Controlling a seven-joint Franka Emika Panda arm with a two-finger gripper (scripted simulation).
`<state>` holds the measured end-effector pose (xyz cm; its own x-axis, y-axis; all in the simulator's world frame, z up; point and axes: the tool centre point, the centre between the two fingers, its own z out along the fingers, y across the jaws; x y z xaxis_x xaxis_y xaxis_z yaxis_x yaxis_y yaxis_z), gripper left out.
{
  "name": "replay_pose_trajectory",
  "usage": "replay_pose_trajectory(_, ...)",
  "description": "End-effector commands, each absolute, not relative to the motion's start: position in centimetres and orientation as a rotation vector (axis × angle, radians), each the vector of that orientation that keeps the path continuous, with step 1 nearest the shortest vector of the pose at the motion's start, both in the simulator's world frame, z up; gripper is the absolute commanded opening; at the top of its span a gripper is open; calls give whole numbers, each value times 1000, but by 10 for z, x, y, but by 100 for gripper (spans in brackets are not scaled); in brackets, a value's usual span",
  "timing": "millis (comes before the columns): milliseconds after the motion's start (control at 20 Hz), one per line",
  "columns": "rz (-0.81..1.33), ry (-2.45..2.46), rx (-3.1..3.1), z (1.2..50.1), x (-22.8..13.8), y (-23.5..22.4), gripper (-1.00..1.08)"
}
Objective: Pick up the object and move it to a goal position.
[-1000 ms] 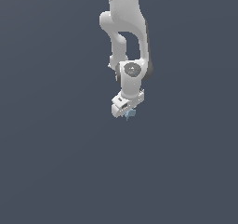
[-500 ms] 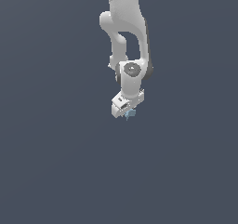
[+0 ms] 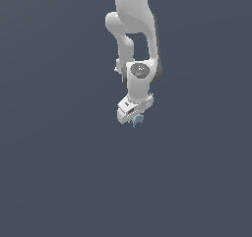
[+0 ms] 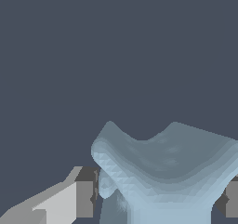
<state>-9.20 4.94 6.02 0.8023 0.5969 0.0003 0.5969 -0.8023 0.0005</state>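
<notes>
Gripper (image 3: 136, 119): I am clamping my fingers onto the object, one finger (image 4: 69, 200) pressing at each of its sides, jaws narrowed to its width.
Object (image 3: 138, 119): pale-blue blocky piece is sitting between my fingertips, poking out just below my white head; up close in the wrist view (image 4: 162, 172) it is filling the gap.
Arm (image 3: 135, 44): I am hanging down from above, wrist tilted.
Background (image 3: 54, 147): plain dark grey-blue is showing all around me.
</notes>
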Motion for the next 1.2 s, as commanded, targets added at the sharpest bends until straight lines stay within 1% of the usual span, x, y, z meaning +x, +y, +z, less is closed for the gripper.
replay_pose_trajectory(0, 2, 988, 2982, 72, -87, 48, -100)
replay_pose_trajectory(350, 2, 989, 2983, 122, -68, 42, -100)
replay_pose_trajectory(1150, 1, 991, 2983, 271, -5, 24, -100)
